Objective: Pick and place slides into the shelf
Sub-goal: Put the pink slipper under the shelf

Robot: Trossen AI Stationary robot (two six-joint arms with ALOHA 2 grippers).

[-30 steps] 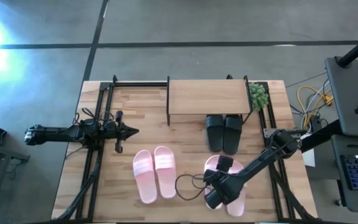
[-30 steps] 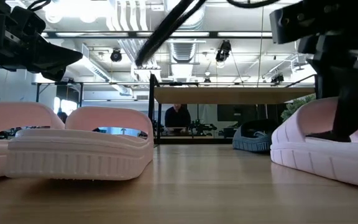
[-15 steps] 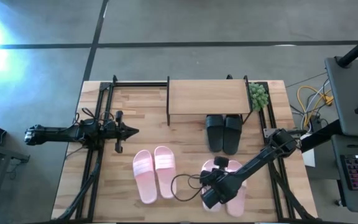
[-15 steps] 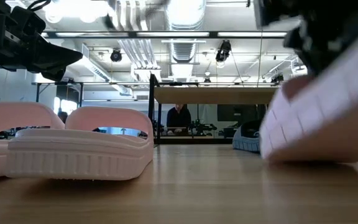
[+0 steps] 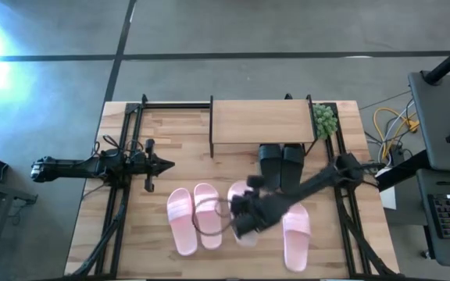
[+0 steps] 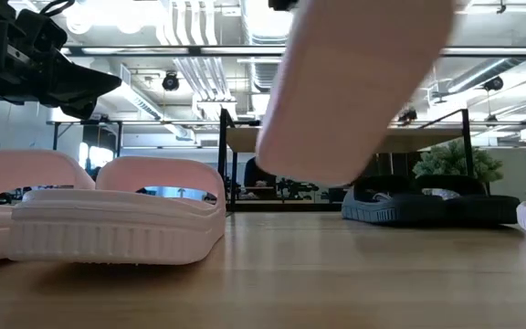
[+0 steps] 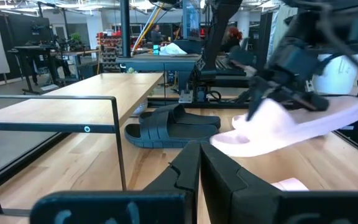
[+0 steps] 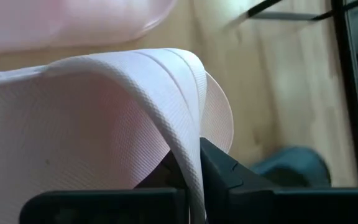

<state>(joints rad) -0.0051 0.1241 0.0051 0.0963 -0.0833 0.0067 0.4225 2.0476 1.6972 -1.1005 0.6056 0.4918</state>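
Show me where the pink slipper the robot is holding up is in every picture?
High view: the lifted light pink slide is under the right gripper, just right of the pink pair.
Low view: big blur, top centre, off the table.
Left wrist view: right of centre, airborne.
Right wrist view: its strap fills the frame.
Shared landmark: the black slides.

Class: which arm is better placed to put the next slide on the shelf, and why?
Right. The right gripper is shut on a pink slide lifted off the table, near the shelf. The left gripper is shut, empty, at the left side.
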